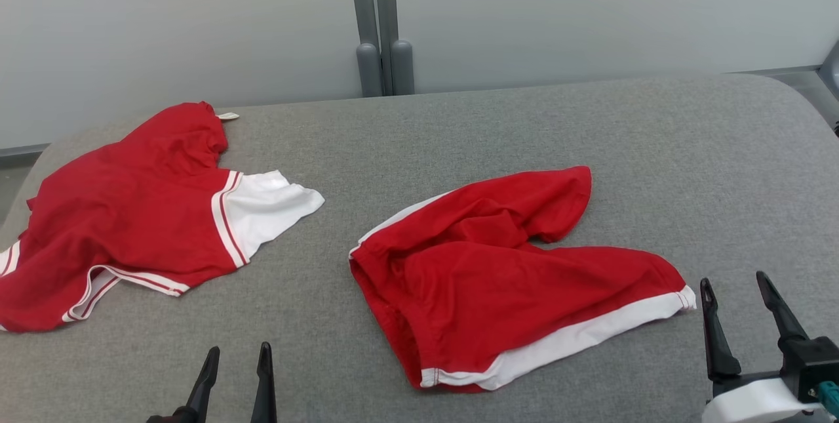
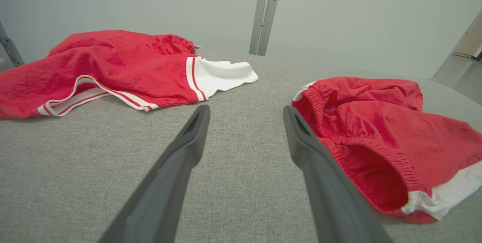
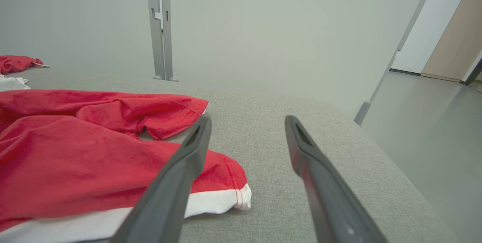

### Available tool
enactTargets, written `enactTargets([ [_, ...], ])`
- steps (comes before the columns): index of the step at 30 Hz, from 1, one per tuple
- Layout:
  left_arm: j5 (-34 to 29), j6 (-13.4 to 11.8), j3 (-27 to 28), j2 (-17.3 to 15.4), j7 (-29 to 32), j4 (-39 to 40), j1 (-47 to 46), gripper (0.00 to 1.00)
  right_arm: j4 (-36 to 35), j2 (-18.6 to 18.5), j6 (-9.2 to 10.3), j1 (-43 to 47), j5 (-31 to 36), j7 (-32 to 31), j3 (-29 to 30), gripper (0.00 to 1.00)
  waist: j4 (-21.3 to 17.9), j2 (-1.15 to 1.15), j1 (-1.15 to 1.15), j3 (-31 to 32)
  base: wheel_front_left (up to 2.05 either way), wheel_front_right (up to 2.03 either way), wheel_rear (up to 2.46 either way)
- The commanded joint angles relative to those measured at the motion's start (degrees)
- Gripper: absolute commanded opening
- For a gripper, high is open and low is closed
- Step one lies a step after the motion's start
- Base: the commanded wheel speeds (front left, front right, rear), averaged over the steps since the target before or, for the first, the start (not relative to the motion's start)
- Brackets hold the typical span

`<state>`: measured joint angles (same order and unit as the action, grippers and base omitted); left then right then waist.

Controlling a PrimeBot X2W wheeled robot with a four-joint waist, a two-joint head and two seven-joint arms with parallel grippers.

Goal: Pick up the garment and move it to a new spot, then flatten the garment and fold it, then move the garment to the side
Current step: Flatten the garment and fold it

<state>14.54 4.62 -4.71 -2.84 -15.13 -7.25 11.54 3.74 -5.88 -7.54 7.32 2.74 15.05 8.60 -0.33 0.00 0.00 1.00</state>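
Crumpled red shorts with white hems [image 1: 511,272] lie mid-right on the grey padded table [image 1: 498,121]; the left wrist view has their elastic waistband [image 2: 380,141] at its right, and the right wrist view has a white-edged leg hem [image 3: 226,197]. A red shirt with white striped sleeves [image 1: 131,213] is spread at the far left of the table, also seen as the shirt [image 2: 124,66]. My left gripper [image 1: 237,354] hovers open at the near edge, left of the shorts. My right gripper [image 1: 734,284] stands open just right of the shorts' hem. Neither holds anything.
A grey wall with a vertical post [image 1: 380,23] stands behind the table. The table's rounded right edge [image 3: 380,149] drops to a grey floor [image 3: 433,122]. Bare grey surface stretches between the two garments and behind the shorts.
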Motion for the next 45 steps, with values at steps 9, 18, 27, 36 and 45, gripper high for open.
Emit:
enactTargets([
  [9, -1.5, 1.3, 1.0, -0.1, 0.0, -1.0, 0.4, 1.00, -1.0, 2.0, 0.09, 3.5, -1.2, 0.2, 1.1, 1.00, 0.3, 0.00, 0.00, 1.3, 0.00, 0.00, 0.00],
  [18, -2.5, 1.7, 0.9, -0.1, 0.0, -1.7, 0.5, 1.00, -0.7, 2.3, 0.09, 2.2, -1.5, 0.2, 1.0, 1.00, 0.8, 0.00, 0.00, 1.4, 0.00, 0.00, 0.00],
  [27, -2.7, 1.6, 0.4, -0.1, 0.0, -2.0, 0.2, 1.00, -0.5, 2.4, 0.09, 1.8, -1.9, 0.2, -0.3, 1.00, 1.3, 0.00, 0.00, 0.9, 0.00, 0.00, 0.00],
  [36, -2.2, 1.1, -4.8, -0.1, 2.3, -8.7, -3.0, 1.00, 12.0, -5.6, 0.11, -2.4, -7.0, -3.8, -3.8, 1.00, 1.6, 0.00, 0.00, 0.0, 0.00, 0.00, 0.00],
  [45, 3.3, 2.7, -16.1, -0.1, 17.1, -5.7, -7.6, 1.00, 14.6, -13.7, 0.09, -8.8, -10.5, -19.4, -10.4, 1.00, 2.1, 0.00, 0.00, -4.9, 0.00, 0.00, 0.00],
])
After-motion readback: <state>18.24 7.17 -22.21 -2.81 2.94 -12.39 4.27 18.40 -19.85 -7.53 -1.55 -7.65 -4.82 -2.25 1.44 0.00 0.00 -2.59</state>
